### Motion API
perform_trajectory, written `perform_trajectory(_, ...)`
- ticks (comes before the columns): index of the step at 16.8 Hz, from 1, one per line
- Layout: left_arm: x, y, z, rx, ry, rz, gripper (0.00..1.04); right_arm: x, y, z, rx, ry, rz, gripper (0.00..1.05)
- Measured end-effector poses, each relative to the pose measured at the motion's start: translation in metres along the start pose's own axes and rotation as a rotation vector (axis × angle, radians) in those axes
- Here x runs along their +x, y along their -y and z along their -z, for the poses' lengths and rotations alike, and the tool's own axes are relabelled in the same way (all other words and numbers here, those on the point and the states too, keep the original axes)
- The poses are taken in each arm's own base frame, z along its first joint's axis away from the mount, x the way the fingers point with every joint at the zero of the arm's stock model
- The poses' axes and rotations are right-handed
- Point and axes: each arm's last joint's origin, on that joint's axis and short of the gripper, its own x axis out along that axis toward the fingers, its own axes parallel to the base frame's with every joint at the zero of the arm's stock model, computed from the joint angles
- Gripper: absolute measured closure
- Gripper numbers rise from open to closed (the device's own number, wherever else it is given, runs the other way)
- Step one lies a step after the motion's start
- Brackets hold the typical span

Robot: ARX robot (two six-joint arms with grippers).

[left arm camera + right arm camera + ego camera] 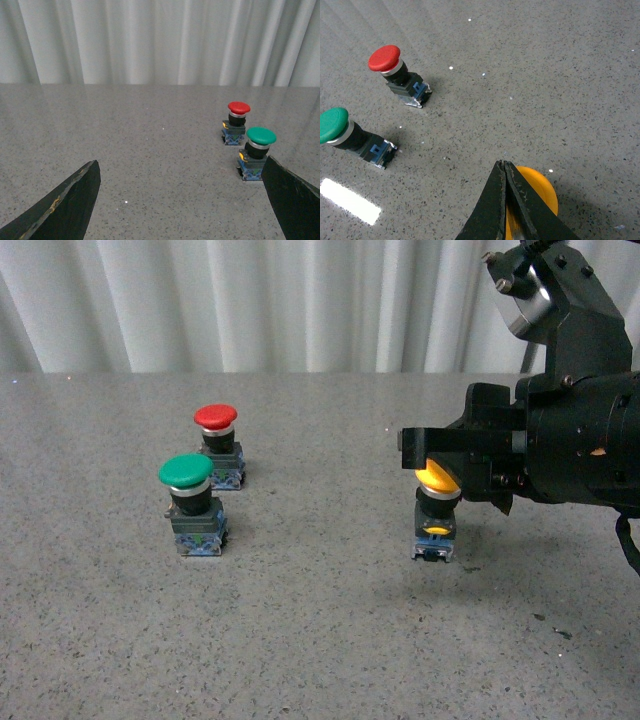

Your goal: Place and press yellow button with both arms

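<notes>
Pale pleated curtain (pixel 250 300) backs a grey speckled surface (pixel 320 640), and on it, at about 4 o'clock from the middle in the front view, stands the yellow button (pixel 437 502), one of its kind, base down with its cap uppermost. The right pincer (pixel 412 443) lies directly over that cap. In the right wrist view its two black fingers are pressed together into a single point (pixel 503 165) with no gap between them, and that point overlaps the edge of the yellow cap (pixel 540 187). It grips nothing, and I cannot tell whether the tips actually bear on the cap or sit just above it. The bulky black right arm (pixel 580 430) reaches in from 3 o'clock. The left pincer (pixel 180 161) shows only in its own wrist view, where its two dark fingers (pixel 75 200) are spread wide apart with bare surface between them, touching nothing. Two other buttons stand well apart from the yellow one, towards 9 o'clock. One is a green button (pixel 192 502) and the other a red button (pixel 218 445), which is just beside the green at its 1 o'clock, and both are upright. That makes three buttons in all, one of each colour, and two pincers.
</notes>
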Motion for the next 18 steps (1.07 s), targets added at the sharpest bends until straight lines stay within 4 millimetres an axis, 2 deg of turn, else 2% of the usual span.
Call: perform_trajectory(18,0.000,0.000,0.000,0.000,0.000,0.000,0.07,0.008,0.004,0.011,0.016,-0.057,0.008,1.03)
